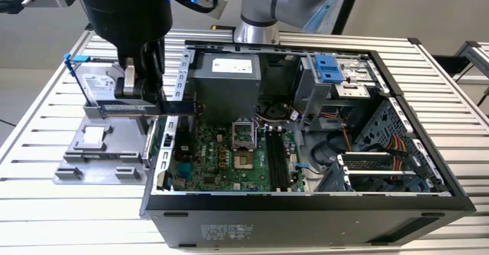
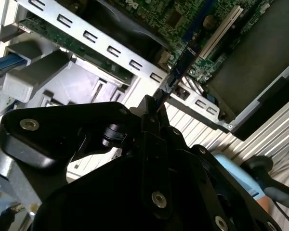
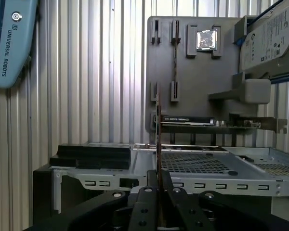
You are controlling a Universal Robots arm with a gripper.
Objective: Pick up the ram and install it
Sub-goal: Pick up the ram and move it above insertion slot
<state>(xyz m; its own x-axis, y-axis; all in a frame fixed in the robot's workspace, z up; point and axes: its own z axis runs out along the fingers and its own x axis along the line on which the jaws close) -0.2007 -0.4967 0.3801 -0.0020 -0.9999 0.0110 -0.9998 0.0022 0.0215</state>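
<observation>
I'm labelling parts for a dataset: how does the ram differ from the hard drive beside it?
The ram is a thin, narrow, dark bluish stick; the hard drive is a thicker silver block in a blue frame. The ram is clamped in the gripper, held level on its edge; the hard drive stands propped in the grey holder, ungripped. Both are at the exterior view's left, beside the open case.
</observation>
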